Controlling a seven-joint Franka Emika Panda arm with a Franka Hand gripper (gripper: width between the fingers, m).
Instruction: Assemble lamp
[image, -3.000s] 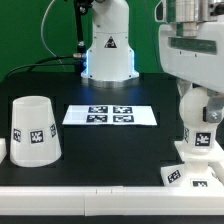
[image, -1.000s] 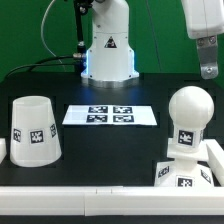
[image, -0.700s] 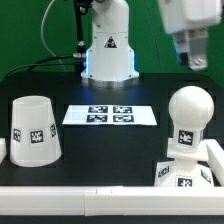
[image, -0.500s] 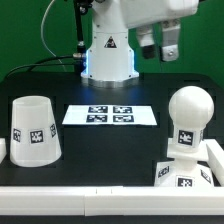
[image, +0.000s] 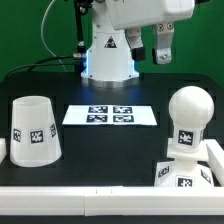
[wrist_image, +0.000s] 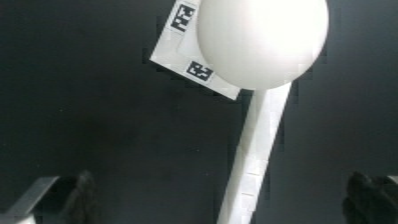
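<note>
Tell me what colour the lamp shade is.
White, with a black-and-white square tag on the shade; clearest in the exterior view.

The marker board (image: 110, 115) is seen flat on the black table (image: 100, 155). The shade (image: 32, 130) is placed to the exterior view's left of it. The bulb (image: 190, 122) is set upright on the base (image: 180, 175) to its right. The gripper (image: 150, 46) is held high above, fingers parted, nothing grasped.

Robotics lab bench: black table (image: 110, 150) with white border rail, fixed marker board (image: 110, 115) of fiducial tags, green backdrop (image: 30, 30), cables (image: 48, 25), Franka arm base (image: 108, 55) bolted down.
</note>
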